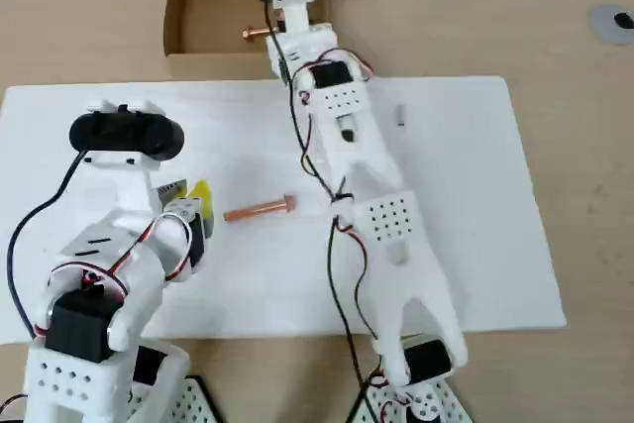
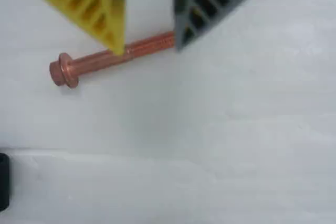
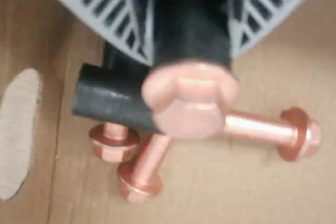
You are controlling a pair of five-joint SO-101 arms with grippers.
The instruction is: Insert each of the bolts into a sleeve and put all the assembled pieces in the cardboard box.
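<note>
A copper bolt (image 1: 260, 210) lies on the white mat (image 1: 456, 245) in the middle. My left gripper (image 1: 201, 207) stands open at the bolt's (image 2: 100, 62) threaded end, its yellow finger (image 2: 97, 9) and grey finger (image 2: 210, 3) spaced along the shaft. My right gripper (image 1: 281, 35) is over the cardboard box (image 1: 203, 7) and is shut on a black sleeve (image 3: 191, 30) with a bolt head (image 3: 190, 100) sticking out of it. On the box floor below lie another black sleeve (image 3: 111, 100) and several bolts (image 3: 268, 129).
A small dark piece (image 1: 400, 114) lies on the mat to the right of the right arm. A grey disc (image 1: 612, 22) sits at the table's far right corner. A black thing (image 2: 3, 179) shows at the edge of the left wrist view.
</note>
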